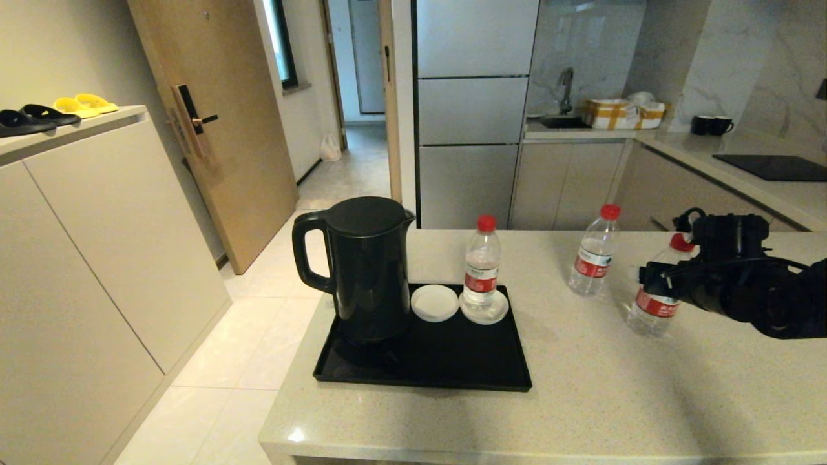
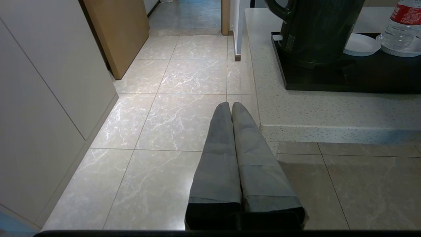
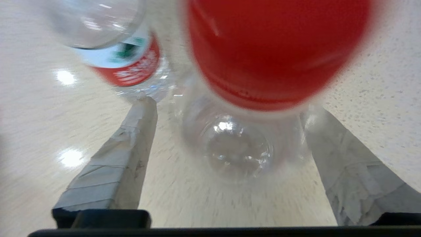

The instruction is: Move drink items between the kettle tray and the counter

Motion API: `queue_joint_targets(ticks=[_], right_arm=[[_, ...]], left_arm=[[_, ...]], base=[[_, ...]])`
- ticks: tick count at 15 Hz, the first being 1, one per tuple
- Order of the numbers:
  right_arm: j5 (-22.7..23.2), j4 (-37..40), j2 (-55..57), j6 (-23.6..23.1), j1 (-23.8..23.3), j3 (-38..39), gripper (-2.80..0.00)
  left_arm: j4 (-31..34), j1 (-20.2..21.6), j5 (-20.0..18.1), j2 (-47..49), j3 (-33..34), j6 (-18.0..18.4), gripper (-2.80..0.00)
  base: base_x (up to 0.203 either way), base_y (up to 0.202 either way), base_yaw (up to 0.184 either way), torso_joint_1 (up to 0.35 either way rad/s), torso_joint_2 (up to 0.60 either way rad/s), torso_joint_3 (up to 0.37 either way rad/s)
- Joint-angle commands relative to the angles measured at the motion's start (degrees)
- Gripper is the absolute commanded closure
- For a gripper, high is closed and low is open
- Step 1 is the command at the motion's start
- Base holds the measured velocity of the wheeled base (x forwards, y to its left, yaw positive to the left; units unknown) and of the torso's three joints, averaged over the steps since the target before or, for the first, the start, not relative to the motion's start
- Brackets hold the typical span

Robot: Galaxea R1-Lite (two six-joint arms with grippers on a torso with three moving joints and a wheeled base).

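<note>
Three bottles (image 1: 481, 268), seemingly one trayed.

Kettle (image 1: 362, 268) and one bottle (image 1: 481, 274) on tray (image 1: 452, 361); two bottles (image 1: 593, 258) on counter (image 1: 581, 400) rightward.

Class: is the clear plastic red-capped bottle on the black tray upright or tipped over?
Upright. The clear plastic red-capped bottle stands cap-up on a round white saucer in the glossy black tray.

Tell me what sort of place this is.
Probably a small apartment or hotel suite kitchenette: a sink with faucet and black cooktop at the back, a kettle on the counter, and an entry door beside it.
</note>
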Motion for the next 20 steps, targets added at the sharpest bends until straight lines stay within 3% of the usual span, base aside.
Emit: queue_joint_targets(ticks=[1,3,5,7,8,9,10,15,18,20], right_arm=[[0.9,7.4,-9.1,0.0,0.0,-0.5,-2.80],[3.2,16.3,-17.3,0.2,0.1,-2.0,-2.80],[8.4,24.4,-26.2,1.4,0.2,-3.8,-2.80],[19.2,32.4,-34.8,3.3,0.4,-5.6,-2.80],[27.2,35.4,-37.5,3.8,0.5,-5.8,0.00],[34.2,38.8,-39.1,4.0,0.8,-5.7,0.00],[36.6,40.2,-39.2,4.3,2.7,-5.3,0.00],[36.1,41.5,-39.5,4.8,4.3,-5.1,0.00],[35.2,44.1,-48.4,8.6,4.3,-2.5,0.00],[30.9,52.5,-58.0,8.7,4.3,-2.8,0.00]], left_arm=[[0.0,0.0,0.0,0.1,0.0,0.0,0.00],[0.0,0.0,0.0,0.1,0.0,0.0,0.00],[0.0,0.0,0.0,0.1,0.0,0.0,0.00],[0.0,0.0,0.0,0.1,0.0,0.0,0.00],[0.0,0.0,0.0,0.1,0.0,0.0,0.00],[0.0,0.0,0.0,0.0,0.0,0.0,0.00],[0.1,0.0,0.0,0.1,0.0,0.0,0.00],[0.1,0.0,0.0,0.1,0.0,0.0,0.00],[0.0,0.0,0.0,0.1,0.0,0.0,0.00],[0.0,0.0,0.0,0.1,0.0,0.0,0.00]], base=[[0.000,0.000,0.000,0.000,0.00,0.000],[0.000,0.000,0.000,0.000,0.00,0.000],[0.000,0.000,0.000,0.000,0.00,0.000],[0.000,0.000,0.000,0.000,0.00,0.000],[0.000,0.000,0.000,0.000,0.00,0.000],[0.000,0.000,0.000,0.000,0.00,0.000],[0.000,0.000,0.000,0.000,0.00,0.000],[0.000,0.000,0.000,0.000,0.00,0.000],[0.000,0.000,0.000,0.000,0.00,0.000],[0.000,0.000,0.000,0.000,0.00,0.000]])
